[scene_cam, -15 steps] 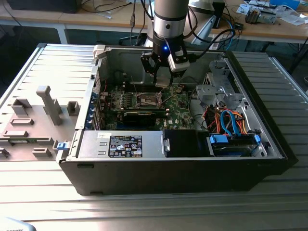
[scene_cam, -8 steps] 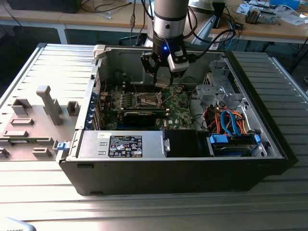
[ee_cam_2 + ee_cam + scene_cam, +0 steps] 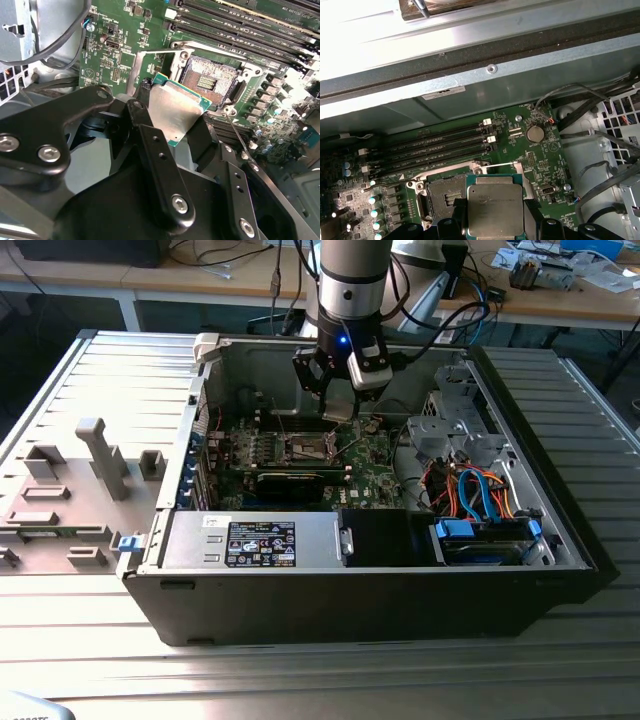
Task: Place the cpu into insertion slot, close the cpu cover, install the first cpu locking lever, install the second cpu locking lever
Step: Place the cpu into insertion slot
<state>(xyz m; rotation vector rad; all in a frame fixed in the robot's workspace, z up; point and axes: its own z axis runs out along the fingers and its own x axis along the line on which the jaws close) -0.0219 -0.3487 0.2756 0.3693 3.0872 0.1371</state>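
Note:
My gripper (image 3: 338, 412) hangs inside the open computer case, just above the green board. In both wrist views its black fingers (image 3: 141, 116) are shut on the cpu (image 3: 172, 111), a flat silvery square chip (image 3: 495, 210) held by two opposite edges. The insertion slot (image 3: 209, 80) lies right beside and below the chip, its dark contact field bare (image 3: 442, 196). The cpu cover (image 3: 136, 67), a thin silver frame, stands swung open at one side of the socket. A thin wire locking lever (image 3: 236, 134) sticks up by the socket's corner.
A long black card (image 3: 290, 480) lies just in front of the socket, with memory slots (image 3: 435, 142) behind it. A labelled black-and-white box (image 3: 260, 540) fills the case front. Orange and blue cables (image 3: 470, 490) lie at the exterior view's right. Case walls (image 3: 260, 360) surround the board.

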